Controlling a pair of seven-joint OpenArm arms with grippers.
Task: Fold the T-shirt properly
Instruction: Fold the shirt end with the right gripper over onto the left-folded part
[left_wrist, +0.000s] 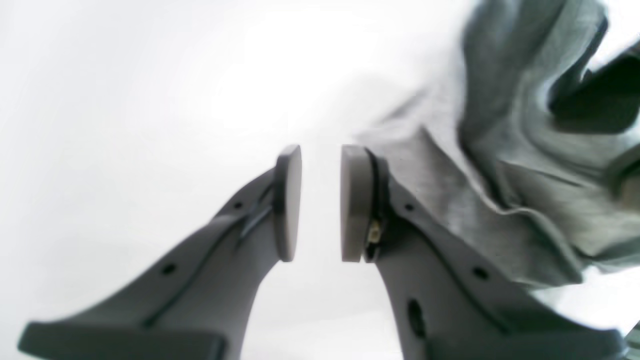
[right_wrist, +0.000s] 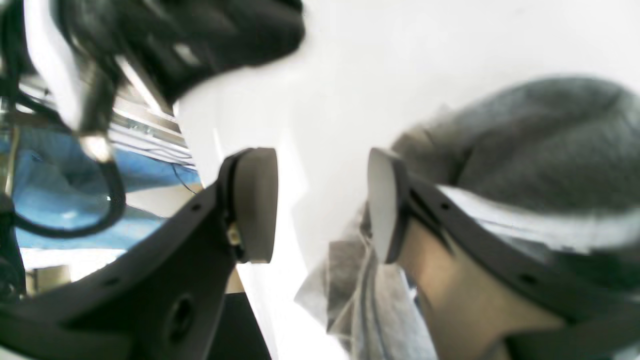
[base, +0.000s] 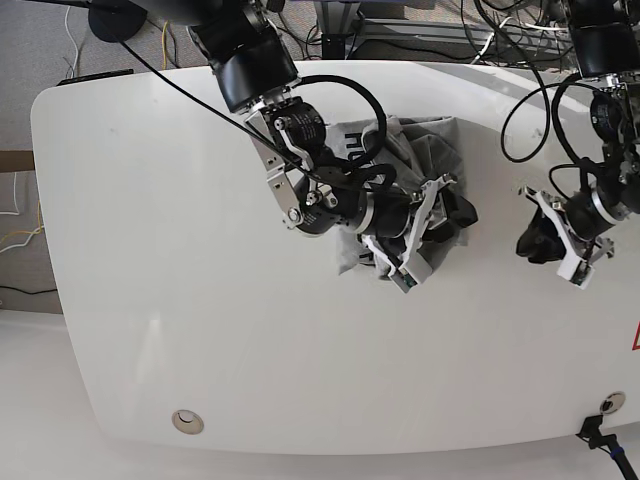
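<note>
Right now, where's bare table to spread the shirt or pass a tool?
Free: the wide stretch of table on the base view's left, and the near strip along the front edge. Crowded: the middle, where the right tool hangs over the bunched shirt; the left tool borders it.

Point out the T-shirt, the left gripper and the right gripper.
T-shirt (base: 430, 150), base view, on the crumpled grey cloth near the table's far edge.
Left gripper (left_wrist: 321, 202), left wrist view, in the gap midway between its pads.
Right gripper (right_wrist: 322, 205), right wrist view, midway between its parted pads.
</note>
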